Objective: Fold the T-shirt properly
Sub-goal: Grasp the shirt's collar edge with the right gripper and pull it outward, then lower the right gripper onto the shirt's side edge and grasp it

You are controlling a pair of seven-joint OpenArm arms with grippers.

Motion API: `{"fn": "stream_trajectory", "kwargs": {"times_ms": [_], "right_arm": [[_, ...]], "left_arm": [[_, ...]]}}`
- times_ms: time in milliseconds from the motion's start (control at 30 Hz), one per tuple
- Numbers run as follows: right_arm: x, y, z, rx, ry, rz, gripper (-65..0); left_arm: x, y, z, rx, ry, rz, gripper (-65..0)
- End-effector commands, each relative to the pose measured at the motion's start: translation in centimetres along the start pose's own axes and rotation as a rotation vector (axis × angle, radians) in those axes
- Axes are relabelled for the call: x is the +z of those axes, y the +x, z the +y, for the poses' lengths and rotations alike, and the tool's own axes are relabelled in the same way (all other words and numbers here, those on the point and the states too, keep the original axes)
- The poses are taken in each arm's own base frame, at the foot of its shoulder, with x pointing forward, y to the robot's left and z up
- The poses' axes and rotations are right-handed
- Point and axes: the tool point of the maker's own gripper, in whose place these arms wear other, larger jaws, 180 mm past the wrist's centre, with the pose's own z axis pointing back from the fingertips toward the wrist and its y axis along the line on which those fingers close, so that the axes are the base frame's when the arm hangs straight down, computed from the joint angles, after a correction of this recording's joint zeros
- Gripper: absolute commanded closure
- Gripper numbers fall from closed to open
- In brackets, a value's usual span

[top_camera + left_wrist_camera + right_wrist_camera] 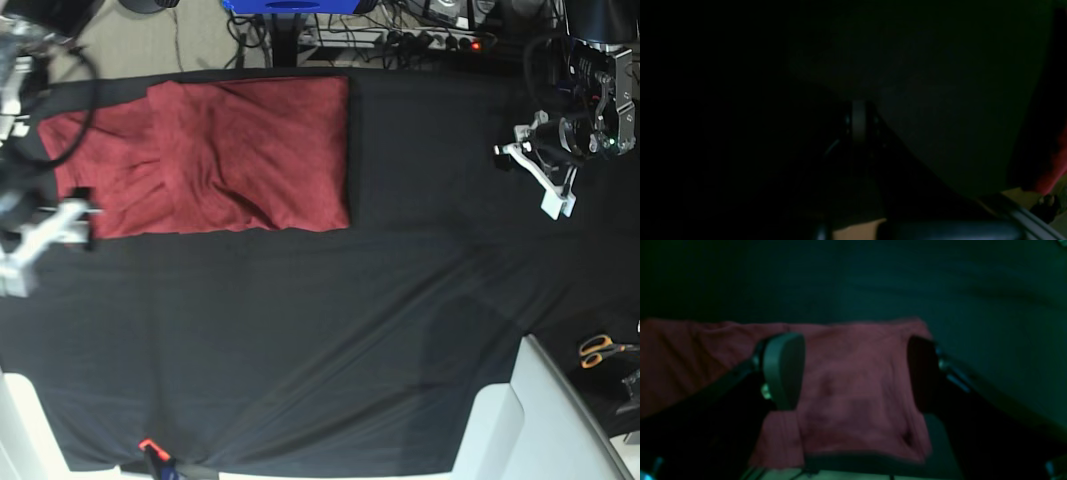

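From the base view I see the T-shirt (220, 160) lying partly folded on the black cloth (330, 340) that covers the table, in the far corner on that view's left. Its body forms a rough rectangle with a straight edge on the right side, and a layer is doubled over the middle, leaving wrinkles across it.

My right gripper (853, 373) sits at the shirt's outer end. In the right wrist view its two pads (783, 370) stand wide apart over the red fabric, with nothing pinched between them; the cloth lies loose beneath the gap. The picture is blurred, so I cannot tell whether either pad touches the knit.

My left gripper (545, 185) is well apart from the shirt, over bare black cloth near the base view's right edge. The left wrist view is almost fully dark; I make out the fingers (858, 121) pressed together with nothing in them, and a sliver of red at the frame's right edge.

A pair of orange-handled scissors (600, 348) lies off the cloth at the right. I see a blue plastic bin beyond the table at the top of the base view.
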Motion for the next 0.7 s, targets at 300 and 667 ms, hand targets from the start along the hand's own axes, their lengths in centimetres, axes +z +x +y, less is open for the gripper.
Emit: {"fn": "stream_trajectory", "kwargs": {"times_ms": [300, 667], "right_arm": [[-2.5, -5.6, -9.5, -0.379, 0.226, 0.144, -61.4], [-1.8, -1.4, -5.3, 0.045, 0.23, 0.133, -35.4]], "left_arm": [[0.5, 1.3, -0.1, -0.021, -0.006, -0.035, 0.0], [0.5, 1.3, -0.2, -0.021, -0.008, -0.035, 0.0]]}}
